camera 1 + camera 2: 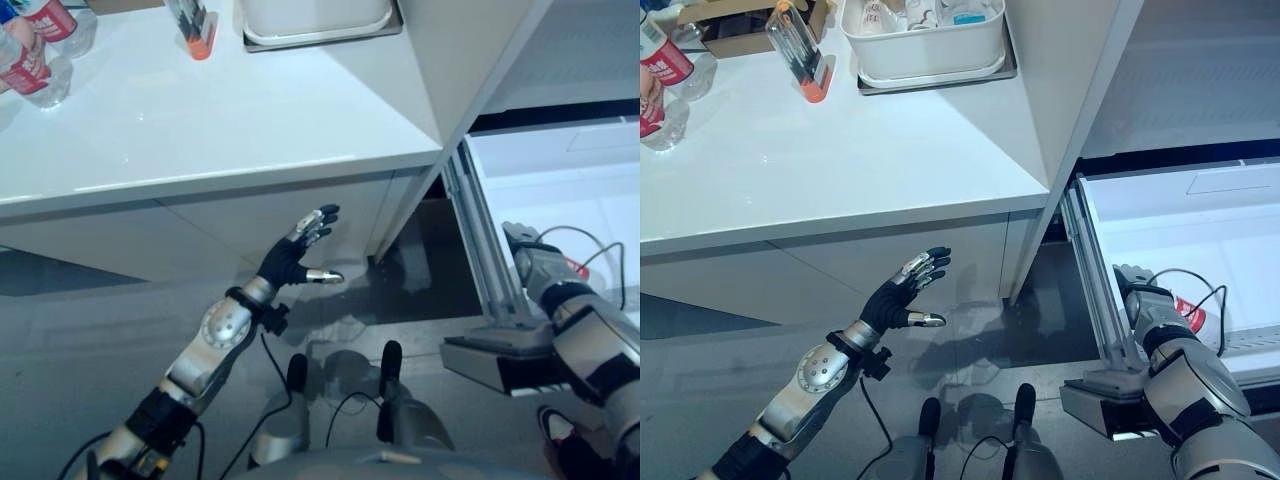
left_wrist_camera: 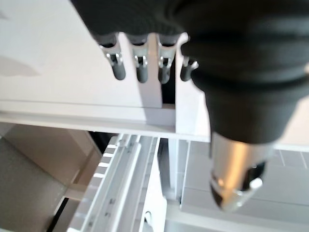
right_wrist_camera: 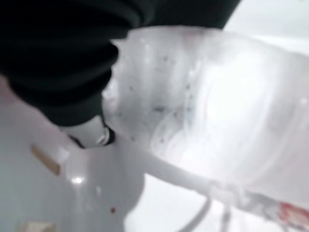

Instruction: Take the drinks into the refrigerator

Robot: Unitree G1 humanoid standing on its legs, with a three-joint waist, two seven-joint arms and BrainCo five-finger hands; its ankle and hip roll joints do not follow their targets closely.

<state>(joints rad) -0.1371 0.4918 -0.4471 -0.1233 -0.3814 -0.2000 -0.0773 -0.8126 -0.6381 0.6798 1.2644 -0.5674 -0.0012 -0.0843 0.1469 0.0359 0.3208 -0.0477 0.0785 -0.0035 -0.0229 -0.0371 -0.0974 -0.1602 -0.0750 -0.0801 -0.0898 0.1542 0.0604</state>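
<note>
My right hand [image 1: 1143, 300] reaches down into the open white refrigerator drawer [image 1: 1200, 215] at the lower right. It is shut on a clear drink bottle [image 1: 1189, 310] with a red label. In the right wrist view the bottle [image 3: 217, 111] lies tight against the palm, with the thumb [image 3: 94, 135] beside it. Two more clear bottles with red labels [image 1: 30, 60] stand at the far left of the white counter [image 1: 200, 120]. My left hand [image 1: 295, 255] hangs open in the air below the counter's front edge, holding nothing; its fingers [image 2: 140, 67] are straight.
A white tub [image 1: 925, 45] of small items sits at the back of the counter, with a clear holder on an orange base [image 1: 805, 60] and a cardboard box [image 1: 730, 30] to its left. The drawer's metal rail [image 1: 480, 240] runs between the counter cabinet and the drawer.
</note>
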